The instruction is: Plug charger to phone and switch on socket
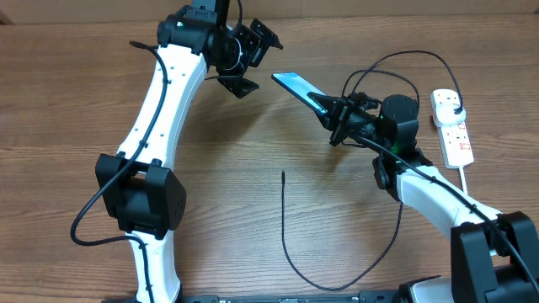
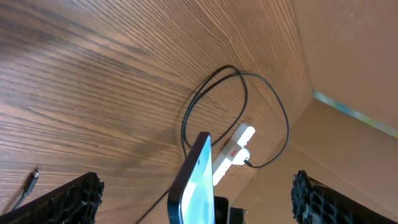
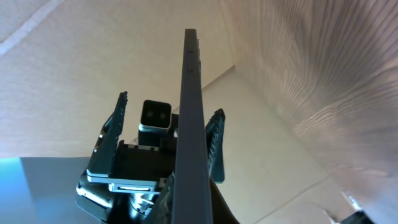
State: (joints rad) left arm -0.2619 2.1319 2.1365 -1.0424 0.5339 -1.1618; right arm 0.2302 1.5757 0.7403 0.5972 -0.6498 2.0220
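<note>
Currently, on the table (image 1: 67, 101), the socket (image 1: 456, 139) is lying to the right of the right gripper (image 1: 334, 118), and the charger's plug head is apparently sitting in it. The right jaws are clamping the phone (image 1: 296, 85) by one end and holding it tilted in the air. Its free end is pointing at the left gripper (image 1: 255, 61), whose jaws are gaping wide and empty. The charger (image 1: 282, 210) is looping below, with its connector tip (image 1: 283, 174) lying well below both jaws. I'm suggesting the left goes down for the tip and pinches close behind it while the right holds the phone rigid. I can't tell which end is carrying the port.

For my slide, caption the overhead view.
Right gripper holds the phone toward the open left gripper; charger tip lies free.
</note>
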